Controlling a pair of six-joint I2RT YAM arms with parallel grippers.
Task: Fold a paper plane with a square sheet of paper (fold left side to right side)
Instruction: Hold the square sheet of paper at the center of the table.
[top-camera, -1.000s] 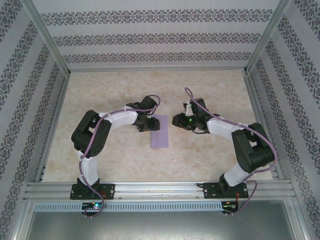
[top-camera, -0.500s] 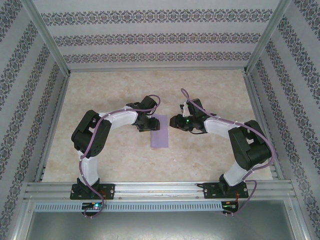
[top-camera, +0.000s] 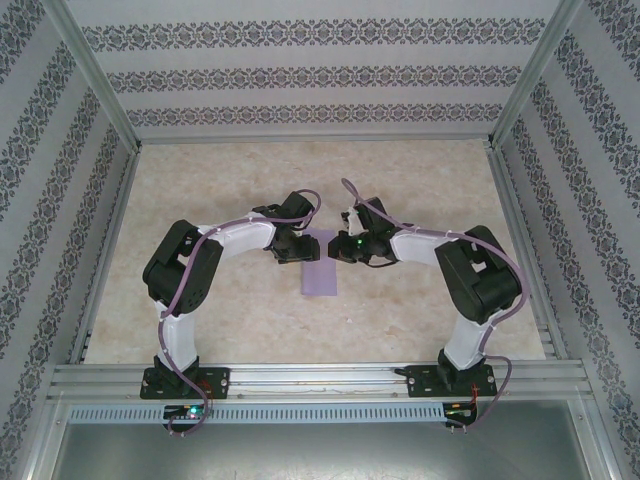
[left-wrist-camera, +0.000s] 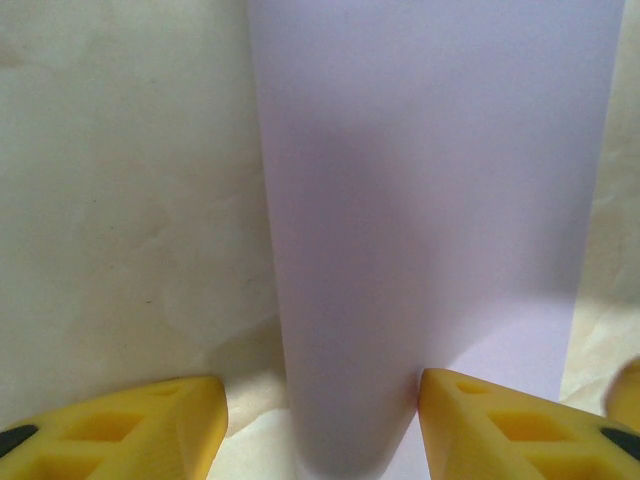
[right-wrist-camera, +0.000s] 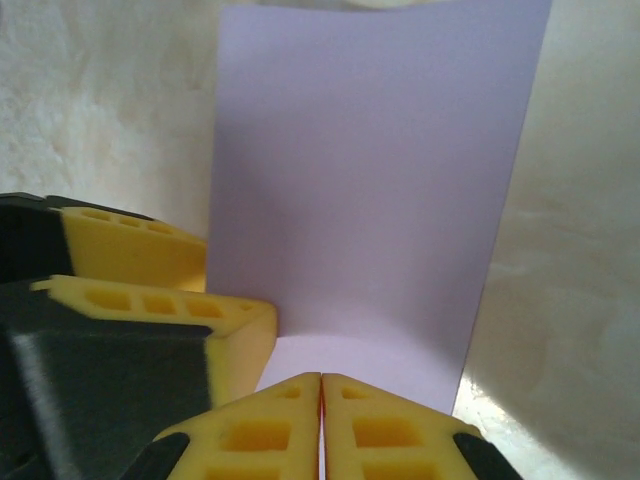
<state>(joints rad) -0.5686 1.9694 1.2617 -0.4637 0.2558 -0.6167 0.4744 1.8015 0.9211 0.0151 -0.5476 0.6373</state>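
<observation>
The square sheet of paper (top-camera: 320, 272) is lilac and lies on the table as a narrow rectangle, folded in half. No paper plane is in view. In the left wrist view the paper (left-wrist-camera: 430, 200) bulges up in a rounded fold between the yellow fingers (left-wrist-camera: 120, 430). My left gripper (top-camera: 290, 248) (left-wrist-camera: 320, 440) is open at the middle of the sheet's left edge, with a gap on one side. My right gripper (top-camera: 340, 248) (right-wrist-camera: 320, 415) is shut at the sheet's far right edge. Its tips are pressed together just over the paper (right-wrist-camera: 370, 180), with nothing visible between them.
The beige marbled table (top-camera: 220, 190) is fenced by aluminium rails (top-camera: 105, 250) and patterned walls. In the right wrist view the left gripper's yellow fingers (right-wrist-camera: 140, 260) sit close beside my right fingertips.
The right arm has swung left to the paper's far right edge and its jaws have closed. The left arm and the sheet have stayed put.
</observation>
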